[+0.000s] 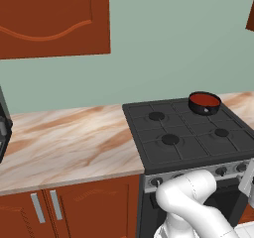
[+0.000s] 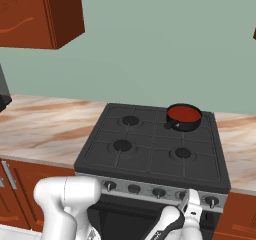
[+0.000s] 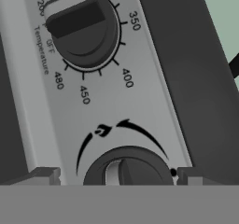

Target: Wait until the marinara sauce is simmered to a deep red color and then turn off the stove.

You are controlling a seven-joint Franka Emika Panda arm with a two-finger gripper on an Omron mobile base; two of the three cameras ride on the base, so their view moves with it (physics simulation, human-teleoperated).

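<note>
The marinara sauce (image 1: pixel 204 99) (image 2: pixel 183 114) is a flat red surface in a small black pan on the back right burner of the stove (image 1: pixel 193 133) (image 2: pixel 150 149). The stove's silver front strip (image 2: pixel 150 189) carries a row of dark knobs. My gripper (image 2: pixel 190 200) is low in front of that strip, toward its right end. In the hand view the gripper (image 3: pixel 116 176) is open, its fingertips (image 3: pixel 44 175) standing either side of a dark round knob (image 3: pixel 128 169) without touching it. A second knob (image 3: pixel 84 27), ringed by temperature numbers, lies further along the strip.
A marbled counter (image 1: pixel 64 143) runs left of the stove and continues on its right (image 2: pixel 240 149). Brown wall cabinets (image 1: pixel 49 19) hang above and base cabinets (image 1: pixel 74 207) with grey handles sit below. A dark appliance (image 1: pixel 2 133) stands at the far left edge.
</note>
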